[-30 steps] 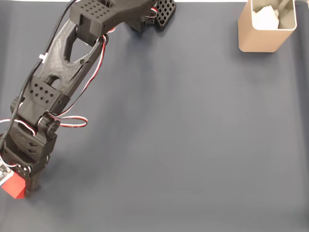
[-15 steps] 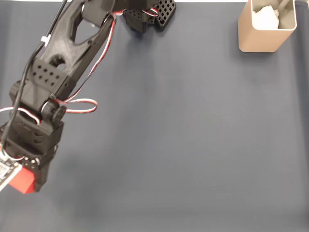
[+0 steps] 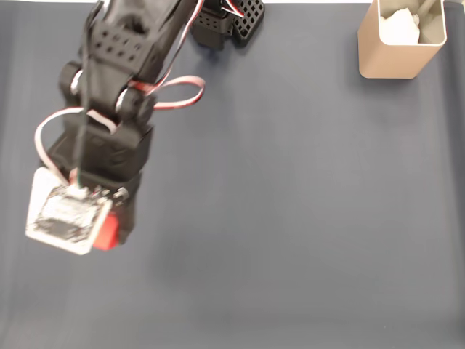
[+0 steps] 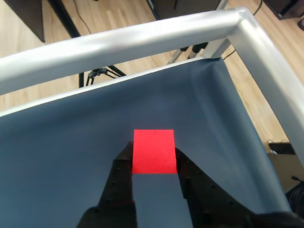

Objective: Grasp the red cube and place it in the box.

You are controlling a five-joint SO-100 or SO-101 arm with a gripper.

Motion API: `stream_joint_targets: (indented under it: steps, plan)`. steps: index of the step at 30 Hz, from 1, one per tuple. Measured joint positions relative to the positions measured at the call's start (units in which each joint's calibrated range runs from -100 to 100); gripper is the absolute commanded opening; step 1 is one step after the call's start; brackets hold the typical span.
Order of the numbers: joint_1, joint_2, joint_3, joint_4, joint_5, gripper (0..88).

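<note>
Since the earlier frame the arm (image 3: 120,94) had swung up and rightward from the mat's (image 3: 290,218) lower-left edge, carrying the cube. The box (image 3: 396,54) stood at the mat's far upper-right corner, wide open mat between. The gripper (image 4: 153,161) was clamped on the red cube (image 4: 153,151), raised above the mat.

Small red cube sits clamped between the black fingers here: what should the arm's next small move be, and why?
Probably swing toward the tall tan box at the fixed view's top right. The gripper already pinches the small bright red cube on both sides, above the dark mat, and the box stands far across the mat.
</note>
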Motion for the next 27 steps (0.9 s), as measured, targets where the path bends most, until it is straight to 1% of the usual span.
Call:
stream_joint_targets:
  steps: [10, 18, 27]
  plan:
    - [-8.46, -15.72, 12.21, 1.67, 1.61, 1.2]
    - [-17.8, -27.88, 19.26, 5.89, 1.56, 1.2]
    - [-28.78, -38.56, 26.4, 8.04, 1.71, 1.0]
